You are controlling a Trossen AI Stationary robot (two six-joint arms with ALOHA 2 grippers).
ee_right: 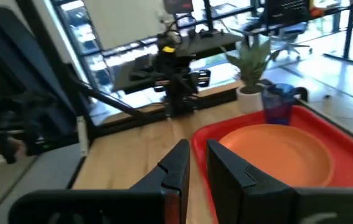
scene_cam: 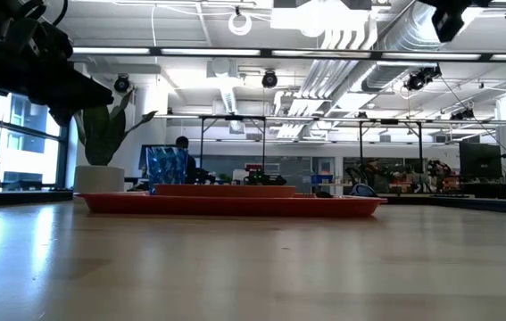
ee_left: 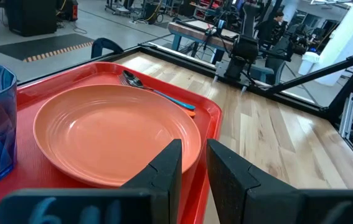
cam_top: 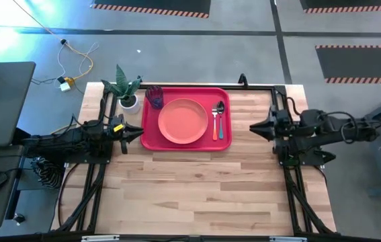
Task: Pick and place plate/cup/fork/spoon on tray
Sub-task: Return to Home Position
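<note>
High view first: I see the tray (cam_top: 187,118) in the upper middle of the frame, on the bench (cam_top: 203,188), with everything already on it. The plate (cam_top: 183,121) sits at the tray's centre. The cup (cam_top: 154,96) stands in the tray's upper left corner, touching or nearly touching the plate's rim; I cannot tell which. The fork (cam_top: 216,126) and spoon (cam_top: 221,117) lie side by side on the tray's right strip, just right of the plate, bowl and tines toward the top of the frame.

My left pincer (cam_top: 136,132) hovers at the tray's left edge, pointing right. In its wrist camera the fingers (ee_left: 164,171) stand slightly apart with a narrow gap, gripping nothing, above the near rim of the plate (ee_left: 111,134).

My right pincer (cam_top: 254,126) sits right of the tray, apart from it, pointing left. Its fingers (ee_right: 176,165) likewise show a narrow gap and hold nothing.

A white pot with a green plant (cam_top: 128,91) stands just off the tray's upper left corner.
</note>
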